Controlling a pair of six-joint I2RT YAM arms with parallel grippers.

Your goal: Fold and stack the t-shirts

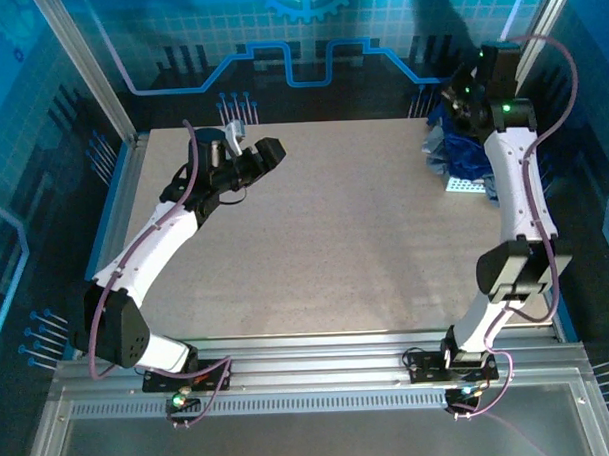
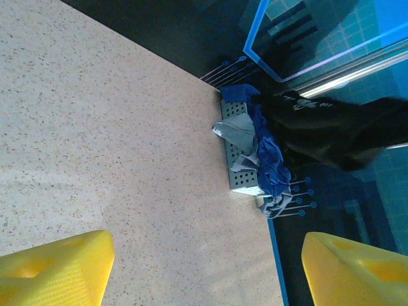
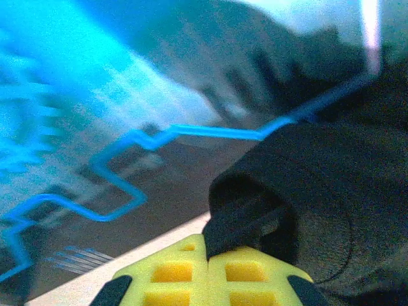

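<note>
Table (image 1: 325,237) — pale speckled top with blue edging, standing inside an aluminium frame (image 1: 84,71). Blue circuit-print walls (image 1: 298,48) are glowing behind it and to both sides.

White mesh basket (image 2: 237,182): sitting at the far right corner of the table, against its edge.

Royal blue t-shirt (image 2: 269,162): bunched and spilling over the basket's rim.

Pale grey-blue t-shirt (image 2: 237,131): lying crumpled in the basket, touching the blue one.

Black t-shirt (image 2: 331,127): stretching away from the basket, with white lettering faintly showing on the cloth.

Right tool (image 3: 207,255) — reaching over the basket corner, its yellow fingers pressing together and pinching a fold of the black t-shirt.

Left tool (image 2: 207,255): hovering above the far left part of the table, facing the basket, with its fingers spread wide and gripping nothing.
</note>
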